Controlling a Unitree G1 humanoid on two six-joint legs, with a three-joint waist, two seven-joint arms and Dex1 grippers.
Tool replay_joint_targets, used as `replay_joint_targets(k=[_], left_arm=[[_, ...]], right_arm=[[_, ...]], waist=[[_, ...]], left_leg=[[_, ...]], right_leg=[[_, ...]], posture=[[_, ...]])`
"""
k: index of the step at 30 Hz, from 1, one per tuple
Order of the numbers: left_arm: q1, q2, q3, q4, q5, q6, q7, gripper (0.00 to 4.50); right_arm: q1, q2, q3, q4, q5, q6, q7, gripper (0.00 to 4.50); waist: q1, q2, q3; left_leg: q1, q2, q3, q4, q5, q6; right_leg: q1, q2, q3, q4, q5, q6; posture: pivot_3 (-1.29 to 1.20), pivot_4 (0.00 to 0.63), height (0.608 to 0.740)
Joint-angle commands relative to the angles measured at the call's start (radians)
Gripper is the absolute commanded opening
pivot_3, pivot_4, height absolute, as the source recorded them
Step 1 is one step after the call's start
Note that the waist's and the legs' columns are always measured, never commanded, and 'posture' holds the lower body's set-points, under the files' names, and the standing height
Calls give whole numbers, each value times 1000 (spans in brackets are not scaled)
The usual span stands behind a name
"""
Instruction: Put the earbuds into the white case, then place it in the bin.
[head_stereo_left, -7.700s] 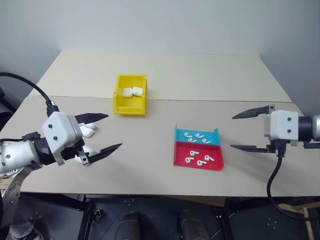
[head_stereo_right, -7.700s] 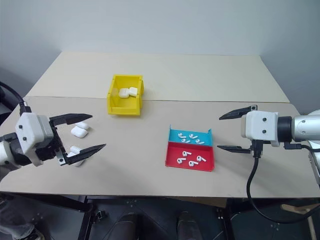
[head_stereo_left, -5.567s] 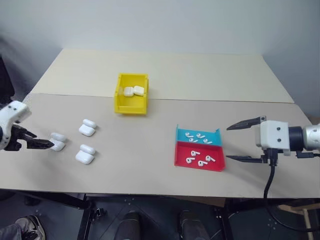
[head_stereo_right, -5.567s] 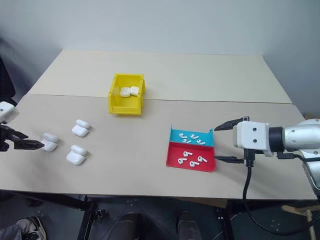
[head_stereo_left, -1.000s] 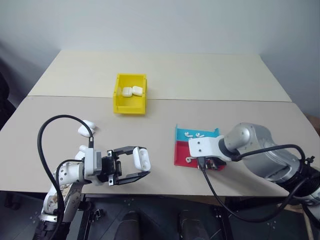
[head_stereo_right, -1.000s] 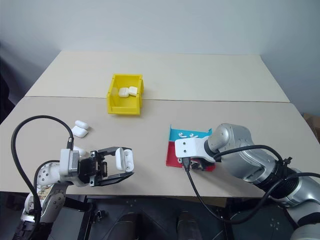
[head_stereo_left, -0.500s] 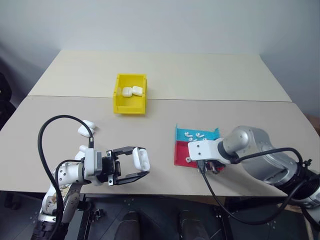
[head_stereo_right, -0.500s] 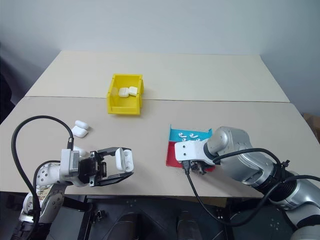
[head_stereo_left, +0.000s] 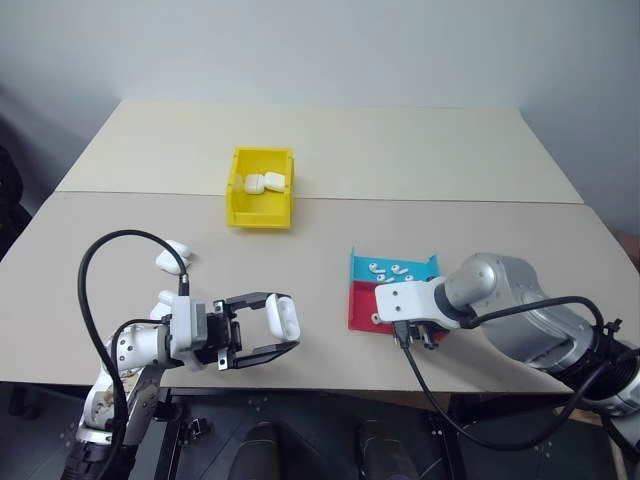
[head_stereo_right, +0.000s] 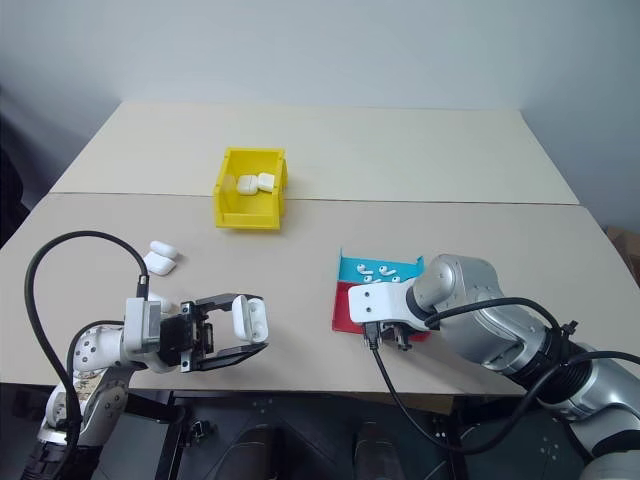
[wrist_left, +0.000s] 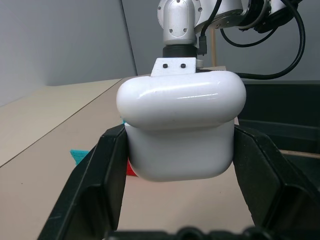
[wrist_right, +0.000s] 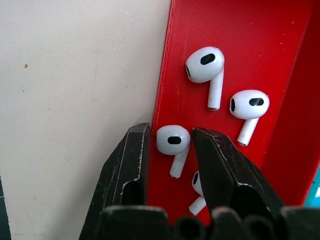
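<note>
Two black fingers of the right gripper (wrist_right: 169, 145) stand a little apart over the red tray (wrist_right: 280, 60), with one earbud (wrist_right: 173, 141) between the tips. Whether the pads already touch it cannot be told; nothing is lifted yet. Two more earbuds lie beyond the fingertips on the tray floor, well clear of them, and a fourth sits partly hidden just under the finger nearer the tray's middle.

The likely trouble is the pinch itself. The earbud is tiny, glossy and rounded at the head with a short stem, so hard smooth plastic may squirt out sideways as the tips shut, or tip over onto its stem. The finger on the outer side is right at the tray's raised edge and could catch on that lip instead of closing cleanly. The half-hidden earbud under the other finger could be nudged or dragged along.

Across the table, the left gripper (head_stereo_left: 283, 332) has its fingers clamped on the white case (wrist_left: 181, 131), one finger against each side, holding it clear of the tabletop. The case is a smooth, shiny rounded block with its lid open; such a slick shell could rotate in the grip when an earbud is pressed in. Far beyond both grippers sits the yellow bin (head_stereo_left: 236, 205), upright-walled, with cases already inside.
</note>
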Motion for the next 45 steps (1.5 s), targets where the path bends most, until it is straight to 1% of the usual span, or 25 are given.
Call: replay_joint_targets(k=[1, 17, 20, 33, 35, 37, 40, 42, 45], left_arm=[[-7, 4, -4, -32, -6, -16, 3, 2826], [-5, 7, -27, -32, 8, -14, 8, 2826], [-5, 5, -32, -31, 12, -15, 11, 2826], [-8, 1, -29, -32, 9, -15, 24, 2826], [-11, -2, -23, -43, -33, -4, 9, 2826], [-13, 9, -20, -76, -66, 39, 23, 2826], [-31, -3, -18, -109, -112, 73, 42, 2826], [-51, -13, -20, -118, -142, 91, 48, 2826], [-94, -28, -38, -108, -162, 109, 37, 2826]], right_arm=[[4, -14, -19, -32, -20, -16, 0, 1725], [14, -19, -25, -34, -36, -24, 8, 1725], [20, -29, -29, -41, -31, -41, 18, 1207], [31, -31, -54, -67, -30, -38, 21, 1207], [32, -38, -92, -91, -7, -35, 22, 1207], [48, -51, -195, -135, 80, -52, 52, 1207], [82, -27, -414, -175, 242, -54, 66, 1207], [107, 27, -580, -161, 344, -84, 40, 1207], [106, 160, -818, -117, 489, -164, -40, 1207]], waist=[[0, 0, 0], [0, 0, 0], [0, 0, 0], [0, 0, 0], [0, 0, 0], [1, 0, 0], [3, 0, 0], [4, 0, 0], [4, -1, 0]], left_leg=[[0, 0, 0, 0, 0, 0], [0, 0, 0, 0, 0, 0], [0, 0, 0, 0, 0, 0], [0, 0, 0, 0, 0, 0], [0, 0, 0, 0, 0, 0], [0, 0, 0, 0, 0, 0], [-1, 0, 0, 0, 0, 0], [0, 0, -1, 0, 0, 0], [2, 0, -2, 0, 0, 0]], right_leg=[[0, 0, 0, 0, 0, 0], [0, 0, 0, 0, 0, 0], [0, 0, 0, 0, 0, 0], [0, 0, 0, 0, 0, 0], [0, 0, 0, 0, 0, 0], [0, 0, 0, 0, 0, 0], [0, 0, 0, -1, 0, 0], [1, 0, -1, -2, 0, 0], [6, 0, -2, -4, 1, 1]], posture=[[0, 150, 740], [0, 150, 740], [0, 150, 740], [0, 150, 740], [0, 150, 740], [0, 150, 740], [0, 150, 740], [0, 150, 740], [0, 150, 740]])
